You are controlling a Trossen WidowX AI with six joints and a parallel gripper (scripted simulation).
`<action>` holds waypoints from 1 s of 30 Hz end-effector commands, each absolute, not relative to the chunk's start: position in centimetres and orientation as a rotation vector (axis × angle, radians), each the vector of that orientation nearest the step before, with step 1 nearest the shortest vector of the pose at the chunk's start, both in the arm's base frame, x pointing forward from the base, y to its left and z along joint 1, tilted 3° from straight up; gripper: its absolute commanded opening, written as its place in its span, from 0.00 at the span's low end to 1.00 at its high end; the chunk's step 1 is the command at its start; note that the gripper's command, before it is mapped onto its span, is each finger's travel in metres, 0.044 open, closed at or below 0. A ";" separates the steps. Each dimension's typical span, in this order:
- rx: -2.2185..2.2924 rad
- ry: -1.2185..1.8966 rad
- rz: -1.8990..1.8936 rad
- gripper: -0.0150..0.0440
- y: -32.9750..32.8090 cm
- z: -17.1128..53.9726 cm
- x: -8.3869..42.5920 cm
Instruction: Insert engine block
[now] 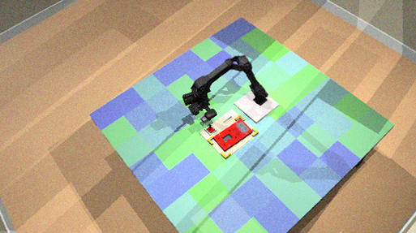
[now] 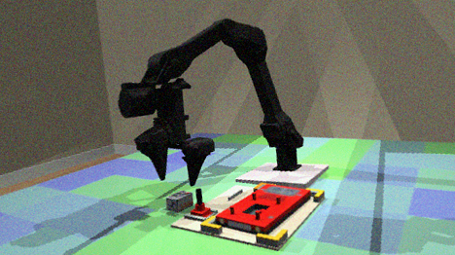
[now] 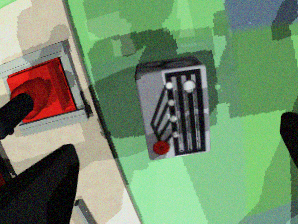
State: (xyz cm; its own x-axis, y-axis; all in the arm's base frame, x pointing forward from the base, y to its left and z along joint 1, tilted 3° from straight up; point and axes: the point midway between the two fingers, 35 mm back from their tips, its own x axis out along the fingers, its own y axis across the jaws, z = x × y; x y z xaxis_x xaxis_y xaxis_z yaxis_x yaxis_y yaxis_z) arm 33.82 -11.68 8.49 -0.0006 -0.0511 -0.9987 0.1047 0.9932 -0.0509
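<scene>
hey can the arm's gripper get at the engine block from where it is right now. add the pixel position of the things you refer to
Probably yes: the open gripper [image 2: 177,183] hangs above the engine block [image 1: 205,119] [image 2: 179,201] [image 3: 175,111], though the red piece's black post [image 2: 199,196] stands close beside.

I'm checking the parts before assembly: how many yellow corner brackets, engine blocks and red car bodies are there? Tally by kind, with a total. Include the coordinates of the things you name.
Yellow corner brackets [image 1: 225,155] [image 2: 273,237]: 4
Engine blocks [image 2: 179,201] [image 3: 185,110]: 1
Red car bodies [image 1: 233,137] [image 2: 235,221]: 1
Total: 6
</scene>
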 end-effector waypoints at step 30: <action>0.040 1.581 -0.124 0.69 -11.9 4.5 33.5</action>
State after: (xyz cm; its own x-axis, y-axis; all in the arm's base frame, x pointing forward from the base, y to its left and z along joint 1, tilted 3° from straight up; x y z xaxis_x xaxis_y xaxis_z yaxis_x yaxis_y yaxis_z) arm 33.67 -11.84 4.80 -0.0059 -0.0495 -0.9988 0.1080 0.9929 -0.0499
